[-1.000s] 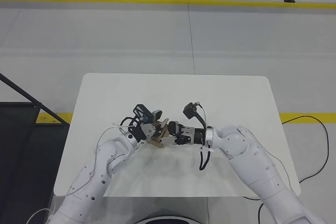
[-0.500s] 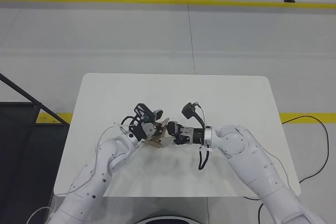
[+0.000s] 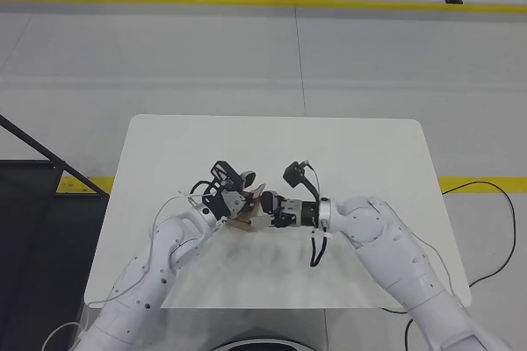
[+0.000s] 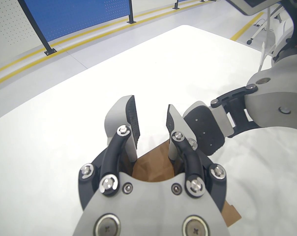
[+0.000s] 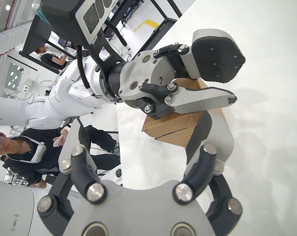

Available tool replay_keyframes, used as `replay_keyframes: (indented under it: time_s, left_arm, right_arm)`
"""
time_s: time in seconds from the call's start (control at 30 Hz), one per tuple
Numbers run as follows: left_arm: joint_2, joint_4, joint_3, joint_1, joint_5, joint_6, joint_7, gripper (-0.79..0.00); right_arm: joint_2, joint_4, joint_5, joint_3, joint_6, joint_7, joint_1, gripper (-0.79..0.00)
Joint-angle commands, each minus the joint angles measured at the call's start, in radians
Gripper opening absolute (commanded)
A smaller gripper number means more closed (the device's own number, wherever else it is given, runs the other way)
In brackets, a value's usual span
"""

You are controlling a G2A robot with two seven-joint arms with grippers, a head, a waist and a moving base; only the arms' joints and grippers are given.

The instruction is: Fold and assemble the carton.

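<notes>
A small brown carton [image 3: 244,223] is held partly folded above the middle of the white table [image 3: 360,158]. Both grippers meet over it. My left gripper [image 4: 151,121] is open, and the carton [image 4: 152,165] shows beneath its palm, between the bases of its fingers. In the right wrist view the left gripper [image 5: 237,81] hovers over the carton's far end with a brown flap between its fingers. My right gripper [image 5: 144,120] is open wide, with one fingertip pad [image 5: 200,133] against the carton [image 5: 173,126]. That black pad [image 4: 203,128] sits right beside the left gripper's finger.
The table's wide white surface surrounds the carton on all sides. A black frame [image 3: 18,228] stands off the table's left edge. A black cable [image 3: 487,224] trails on the floor to the right. Blue panels [image 4: 77,6] stand beyond the far edge.
The right gripper has edged slightly toward the carton and the left gripper. The carton has shifted a little under them. Both grippers stay open.
</notes>
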State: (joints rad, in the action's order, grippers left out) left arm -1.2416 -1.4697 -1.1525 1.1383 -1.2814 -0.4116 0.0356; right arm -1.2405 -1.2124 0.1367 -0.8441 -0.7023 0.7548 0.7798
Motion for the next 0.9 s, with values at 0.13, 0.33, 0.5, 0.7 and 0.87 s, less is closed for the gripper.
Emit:
replay_keyframes:
  time_s: [0.13, 0.33, 0.5, 0.7, 0.87]
  left_arm:
    - [0.0, 0.003, -0.002, 0.002, 0.004, -0.001, -0.001, -0.422]
    - [0.0, 0.0, -0.002, 0.007, 0.005, -0.001, -0.004, -0.419]
    - [0.001, -0.013, -0.008, 0.015, 0.007, 0.003, -0.019, -0.422]
    - [0.006, -0.043, -0.043, 0.041, 0.019, 0.018, -0.047, -0.416]
    - [0.015, -0.062, -0.107, 0.076, 0.048, 0.039, -0.061, -0.416]
  right_arm:
    - [0.001, -0.018, 0.019, 0.002, 0.0, 0.001, 0.007, 0.0]
    - [0.001, -0.028, 0.027, 0.006, -0.005, 0.01, 0.009, 0.0]
    - [0.002, -0.038, 0.04, 0.003, -0.015, 0.003, 0.014, 0.0]
    - [0.004, -0.048, 0.048, -0.002, -0.013, -0.001, 0.02, 0.0]
    - [0.005, -0.05, 0.048, -0.004, -0.011, 0.0, 0.02, 0.0]
